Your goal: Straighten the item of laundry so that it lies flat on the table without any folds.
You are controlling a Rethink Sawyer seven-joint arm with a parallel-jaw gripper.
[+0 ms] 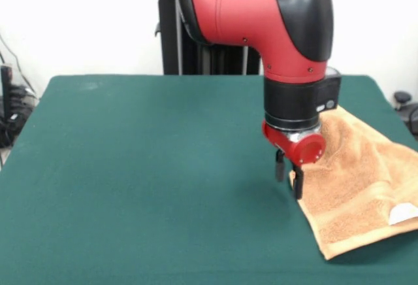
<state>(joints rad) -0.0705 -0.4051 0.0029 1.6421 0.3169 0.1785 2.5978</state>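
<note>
The light-brown terry towel (356, 180) lies at the right side of the dark green table (130, 167), partly running off the picture's right edge. It is rumpled, with a raised fold near the arm, and a white label (403, 214) shows near its right end. My gripper (289, 187) hangs from the red and black arm just above the table at the towel's left edge. Its two dark fingers (298, 184) stand apart, one right at the towel's border and the other over bare felt. Nothing shows between them.
The robot's black pedestal (202, 56) stands behind the table's far edge. Cables and dark gear (10, 108) sit off the left side, and a dark object (406, 105) sits off the right.
</note>
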